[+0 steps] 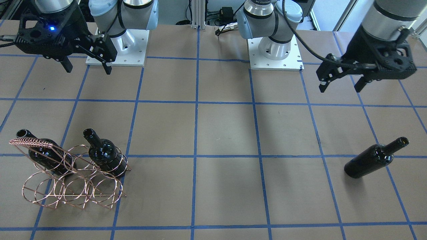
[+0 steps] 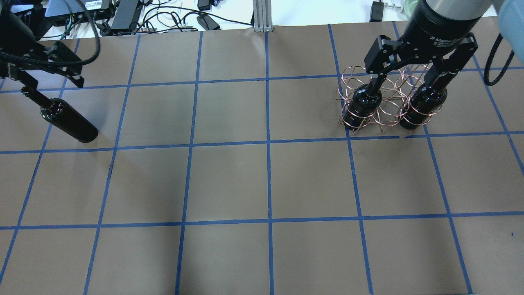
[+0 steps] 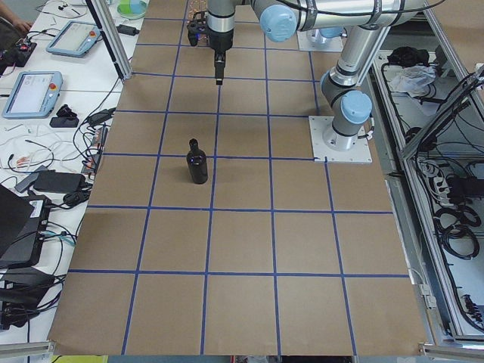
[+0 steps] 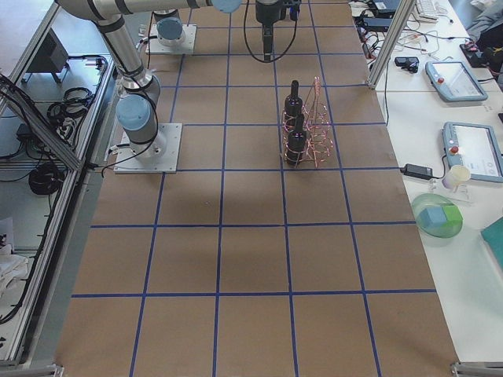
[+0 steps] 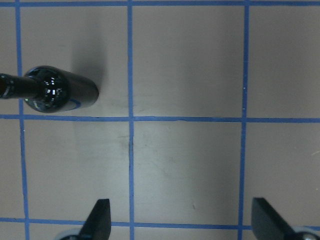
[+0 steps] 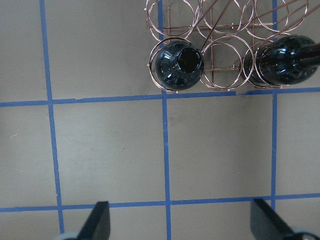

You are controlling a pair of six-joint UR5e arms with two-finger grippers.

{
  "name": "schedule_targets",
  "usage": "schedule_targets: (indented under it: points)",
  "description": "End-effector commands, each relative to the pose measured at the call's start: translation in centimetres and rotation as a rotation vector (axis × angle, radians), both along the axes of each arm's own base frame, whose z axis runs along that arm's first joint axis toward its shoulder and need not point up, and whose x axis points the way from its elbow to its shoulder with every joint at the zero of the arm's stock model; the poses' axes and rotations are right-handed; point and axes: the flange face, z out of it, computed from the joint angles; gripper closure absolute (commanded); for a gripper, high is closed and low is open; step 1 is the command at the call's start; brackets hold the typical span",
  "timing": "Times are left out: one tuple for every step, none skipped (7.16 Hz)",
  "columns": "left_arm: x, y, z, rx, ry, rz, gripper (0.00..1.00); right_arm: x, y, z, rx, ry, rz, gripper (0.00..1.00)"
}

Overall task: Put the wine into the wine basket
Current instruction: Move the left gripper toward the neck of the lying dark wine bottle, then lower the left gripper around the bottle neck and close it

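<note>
The loose wine is a glossy black bottle standing upright on the brown table, also seen in the overhead view, the exterior left view and the left wrist view. My left gripper hangs open above and beside it, touching nothing. The copper wire wine basket holds two look-alike bottles upright in its rings. My right gripper hovers open near the basket, with nothing between its fingers.
Blue tape lines grid the brown table top. Both arm bases sit on white plates at the robot's side. Cables and electronics lie beyond the far edge, and tablets and a bowl rest on side benches.
</note>
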Motion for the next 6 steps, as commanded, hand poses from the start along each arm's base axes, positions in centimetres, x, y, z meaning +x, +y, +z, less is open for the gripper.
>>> schedule_targets:
  points:
    - [6.6, -2.6, 0.5, -0.006, -0.003, 0.052, 0.00, 0.0, 0.0, 0.0, 0.000, 0.000, 0.000, 0.00]
    - [8.5, -4.2, -0.8, 0.007, 0.015, 0.079, 0.00, 0.0, 0.0, 0.0, -0.001, 0.000, 0.000, 0.00]
    - [10.6, -5.6, -2.0, 0.011, 0.047, 0.119, 0.00, 0.0, 0.0, 0.0, 0.000, 0.000, 0.000, 0.00]
    - [12.2, -6.9, -3.2, 0.021, 0.062, 0.130, 0.00, 0.0, 0.0, 0.0, 0.000, 0.000, 0.000, 0.00]
    - [13.1, -8.0, -4.8, 0.050, 0.046, 0.114, 0.00, 0.0, 0.0, 0.0, 0.000, 0.000, 0.000, 0.00]
    - [13.7, -9.1, -6.2, 0.051, 0.041, 0.085, 0.00, 0.0, 0.0, 0.0, 0.000, 0.000, 0.000, 0.00]
